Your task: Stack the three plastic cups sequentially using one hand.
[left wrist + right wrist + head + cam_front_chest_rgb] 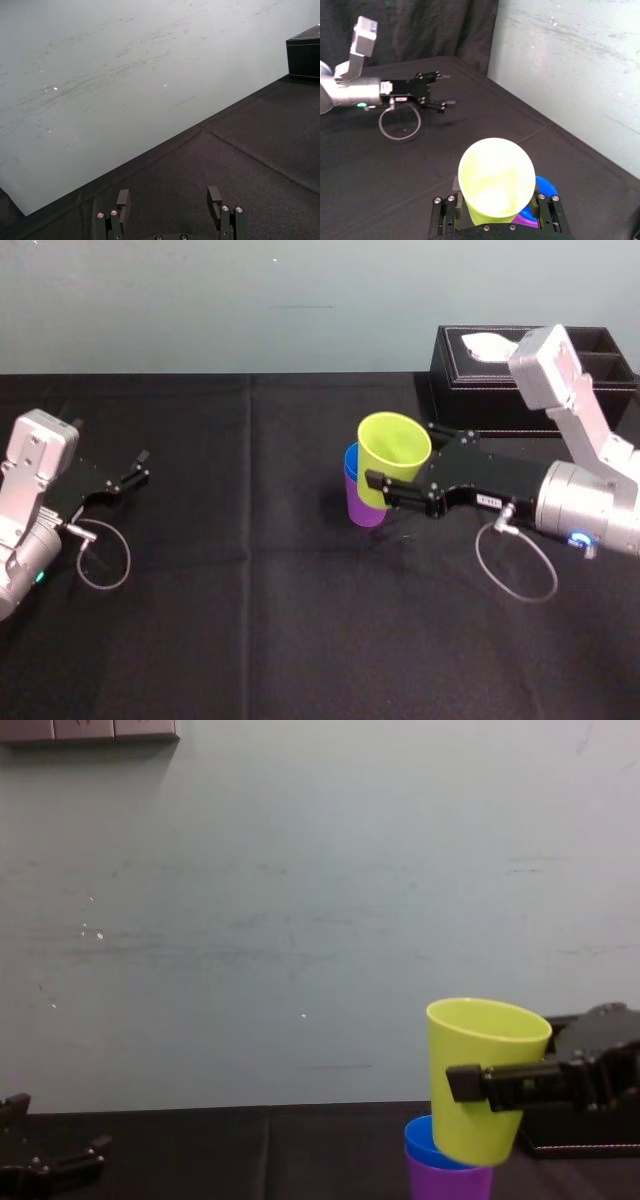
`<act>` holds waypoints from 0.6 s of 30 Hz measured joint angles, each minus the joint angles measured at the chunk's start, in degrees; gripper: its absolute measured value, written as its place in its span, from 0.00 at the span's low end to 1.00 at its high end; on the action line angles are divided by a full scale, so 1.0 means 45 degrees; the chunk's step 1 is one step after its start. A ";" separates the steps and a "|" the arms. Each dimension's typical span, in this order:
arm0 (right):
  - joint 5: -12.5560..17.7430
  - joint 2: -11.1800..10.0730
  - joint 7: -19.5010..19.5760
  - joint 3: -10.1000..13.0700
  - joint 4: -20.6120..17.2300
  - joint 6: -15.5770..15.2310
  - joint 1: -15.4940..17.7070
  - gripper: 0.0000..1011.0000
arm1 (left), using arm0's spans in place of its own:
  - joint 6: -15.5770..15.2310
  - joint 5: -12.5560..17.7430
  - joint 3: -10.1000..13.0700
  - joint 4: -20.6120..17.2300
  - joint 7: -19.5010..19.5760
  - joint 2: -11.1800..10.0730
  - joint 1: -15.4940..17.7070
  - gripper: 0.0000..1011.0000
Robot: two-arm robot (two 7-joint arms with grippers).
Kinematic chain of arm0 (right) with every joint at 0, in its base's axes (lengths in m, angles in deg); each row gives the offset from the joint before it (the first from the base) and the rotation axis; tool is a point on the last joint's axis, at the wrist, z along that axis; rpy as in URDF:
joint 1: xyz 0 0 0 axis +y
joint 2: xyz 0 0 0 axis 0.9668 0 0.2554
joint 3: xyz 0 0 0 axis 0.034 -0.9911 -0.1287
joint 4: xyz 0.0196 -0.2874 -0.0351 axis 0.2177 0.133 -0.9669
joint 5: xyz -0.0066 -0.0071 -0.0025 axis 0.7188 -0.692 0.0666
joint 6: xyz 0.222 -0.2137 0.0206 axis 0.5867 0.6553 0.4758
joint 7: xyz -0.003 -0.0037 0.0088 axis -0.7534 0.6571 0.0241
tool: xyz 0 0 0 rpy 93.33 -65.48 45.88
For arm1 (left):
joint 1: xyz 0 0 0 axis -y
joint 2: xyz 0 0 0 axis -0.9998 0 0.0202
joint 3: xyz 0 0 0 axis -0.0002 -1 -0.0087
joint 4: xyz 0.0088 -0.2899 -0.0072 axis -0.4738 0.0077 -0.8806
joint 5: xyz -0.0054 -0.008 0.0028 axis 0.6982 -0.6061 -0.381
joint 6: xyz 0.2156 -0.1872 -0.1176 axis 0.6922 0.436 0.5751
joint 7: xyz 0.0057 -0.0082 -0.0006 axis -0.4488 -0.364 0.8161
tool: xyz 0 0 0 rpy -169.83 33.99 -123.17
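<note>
Fingers (386, 482) of your right hand (403, 454) are clamped on the tilted yellow-green cup (393, 452), its base at the rim of the blue cup (351, 456) nested in the purple cup (366, 510) standing mid-desk (250, 630), while your left hand (130, 472) rests far left, fingers apart.

Three cups (393, 445) (350, 456) (366, 512), two grippers (138, 467) (402, 454), one tissue box (470, 385)

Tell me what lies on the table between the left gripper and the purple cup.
Bare black tablecloth with one fold crease, seen in the head view: nothing stands between the open left gripper and the purple cup.
</note>
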 joint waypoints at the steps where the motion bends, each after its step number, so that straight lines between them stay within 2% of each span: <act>1: 0.0000 0.0000 0.0000 0.0000 0.0000 0.0000 0.0000 0.73 | 0.0000 0.0000 0.0001 0.0000 0.0001 0.0000 0.0001 1.00; 11: -0.0189 0.0397 0.0114 -0.0244 0.0898 -0.0136 -0.0876 0.73 | 0.0000 -0.0001 0.0000 0.0000 0.0001 0.0000 0.0000 1.00; 18: -0.0483 0.0705 -0.0059 -0.0615 0.1678 -0.0198 -0.1570 0.73 | 0.0000 -0.0001 0.0000 0.0000 0.0000 0.0000 0.0001 1.00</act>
